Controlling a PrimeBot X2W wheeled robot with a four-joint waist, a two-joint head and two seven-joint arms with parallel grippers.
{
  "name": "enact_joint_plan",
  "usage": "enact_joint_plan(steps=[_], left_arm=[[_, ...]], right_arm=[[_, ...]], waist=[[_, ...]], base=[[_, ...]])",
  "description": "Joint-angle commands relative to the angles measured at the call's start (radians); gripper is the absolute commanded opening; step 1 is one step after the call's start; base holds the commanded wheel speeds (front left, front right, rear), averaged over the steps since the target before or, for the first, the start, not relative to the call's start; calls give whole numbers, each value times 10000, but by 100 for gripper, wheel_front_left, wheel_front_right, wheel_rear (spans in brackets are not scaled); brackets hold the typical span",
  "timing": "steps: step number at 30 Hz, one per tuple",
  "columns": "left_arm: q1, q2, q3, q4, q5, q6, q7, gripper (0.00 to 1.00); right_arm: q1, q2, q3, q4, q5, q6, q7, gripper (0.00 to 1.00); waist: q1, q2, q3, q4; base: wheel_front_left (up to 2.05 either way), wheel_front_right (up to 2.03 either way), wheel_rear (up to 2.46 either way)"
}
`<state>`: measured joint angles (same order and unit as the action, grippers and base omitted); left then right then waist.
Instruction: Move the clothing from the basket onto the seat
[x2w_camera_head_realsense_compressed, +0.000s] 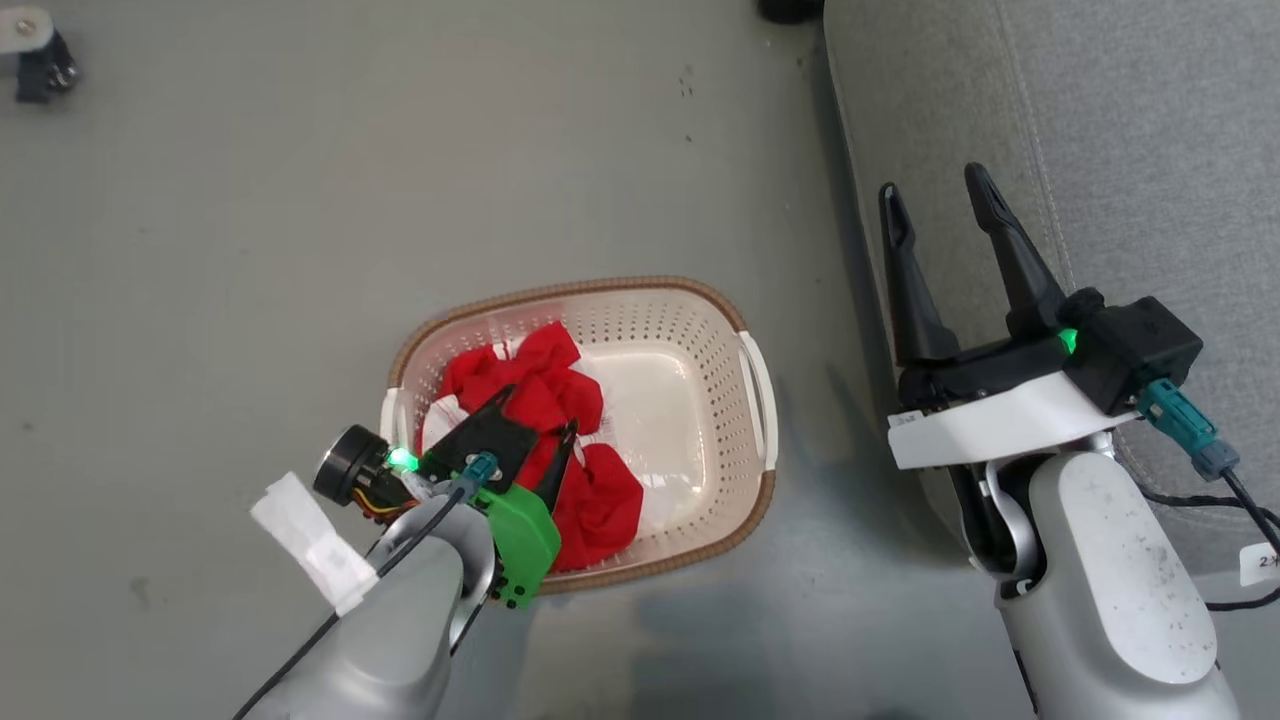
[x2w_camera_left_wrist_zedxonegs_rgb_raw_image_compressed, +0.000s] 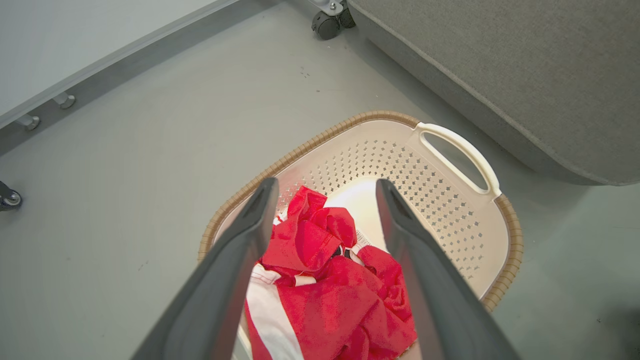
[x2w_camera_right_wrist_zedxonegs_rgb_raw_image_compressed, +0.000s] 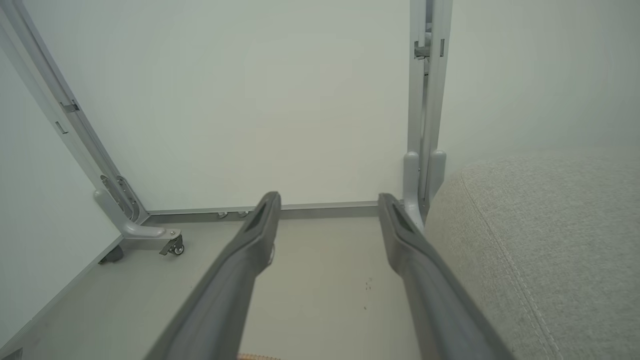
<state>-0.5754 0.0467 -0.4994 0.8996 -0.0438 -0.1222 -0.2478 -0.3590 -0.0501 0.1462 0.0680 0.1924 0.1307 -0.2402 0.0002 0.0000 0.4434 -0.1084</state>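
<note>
Left gripper (x2w_camera_left_wrist_zedxonegs_rgb_raw_image_compressed: 326, 184) spread wide | poised over clothing (x2w_camera_left_wrist_zedxonegs_rgb_raw_image_compressed: 330, 295) in basket (x2w_camera_left_wrist_zedxonegs_rgb_raw_image_compressed: 450, 215) | right gripper (x2w_camera_head_realsense_compressed: 932, 182) wide, by seat (x2w_camera_head_realsense_compressed: 1150, 150)

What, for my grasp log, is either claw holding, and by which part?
Nothing: left claw open over the clothing in the basket, right claw open, empty.

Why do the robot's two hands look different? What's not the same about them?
The left gripper hangs over the basket, fingers pointing down at the red clothing; the right gripper is by the seat edge, with no clothing near it. The left gripper has a green wrist piece; the right gripper has a white one. Both are open, empty, and have two long dark fingers.
</note>
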Motion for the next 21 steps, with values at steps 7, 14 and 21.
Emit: enact_joint_plan(steps=[7,14,21], left_arm=[[-1361,80,-1281,1869,350,-70,928,100],[-2174,322,-1860,3213,729,-72,1566,100],[-2653,720,-1888,3630,637,10,2079,100]], right_arm=[[-654,-7,238,4,397,1,-204,100],[-1139,-3,563,-12,752,1,-255,100],[-1390,-3,804,-225,1209,1,-261,100]], waist=[[-2,0,2289,-1129],[-2,0,3168,-1633],[-2,0,3897,-2042]], base=[[0,0,0],[0,0,0],[0,0,0]])
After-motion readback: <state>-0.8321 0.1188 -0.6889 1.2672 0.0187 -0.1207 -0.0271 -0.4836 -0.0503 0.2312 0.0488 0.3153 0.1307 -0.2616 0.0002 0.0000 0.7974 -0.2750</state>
